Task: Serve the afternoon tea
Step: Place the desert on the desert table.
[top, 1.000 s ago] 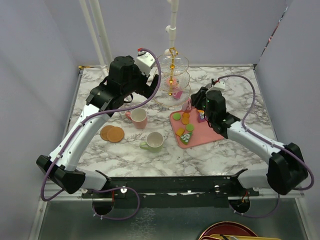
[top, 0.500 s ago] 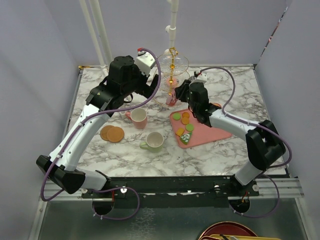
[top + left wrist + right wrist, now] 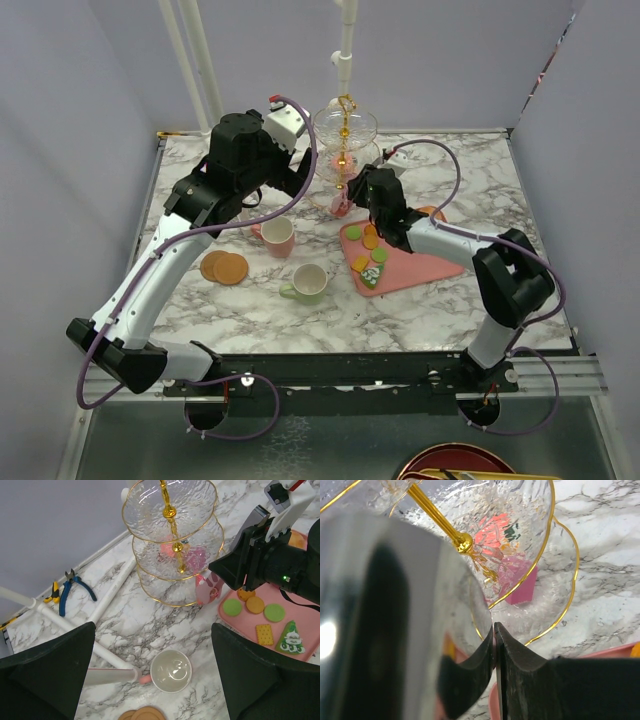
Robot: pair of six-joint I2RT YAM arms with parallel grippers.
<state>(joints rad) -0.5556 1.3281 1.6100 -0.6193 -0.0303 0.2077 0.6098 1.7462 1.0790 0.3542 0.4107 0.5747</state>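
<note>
The clear three-tier stand (image 3: 345,150) with a gold stem stands at the back centre. A pink cube (image 3: 522,590) lies on its bottom tier and a red piece (image 3: 167,547) on the middle one. My right gripper (image 3: 493,630) is shut on a thin pink spotted cake (image 3: 207,587) at the rim of the bottom tier. My left gripper (image 3: 152,680) hangs wide open above the pink mug (image 3: 171,671), holding nothing. The pale-green mug (image 3: 309,283) and two brown coasters (image 3: 224,267) sit in front. Several macarons and cakes (image 3: 368,255) lie on the pink tray (image 3: 410,268).
Blue-handled pliers (image 3: 75,592) and a white pipe (image 3: 75,630) lie on the marble behind the left arm. A white pole (image 3: 345,50) rises behind the stand. Grey walls close in the table's back and sides.
My right arm has swung left from over the pink tray to the stand, carrying the pink cake. The left arm has shifted a little to the left.
</note>
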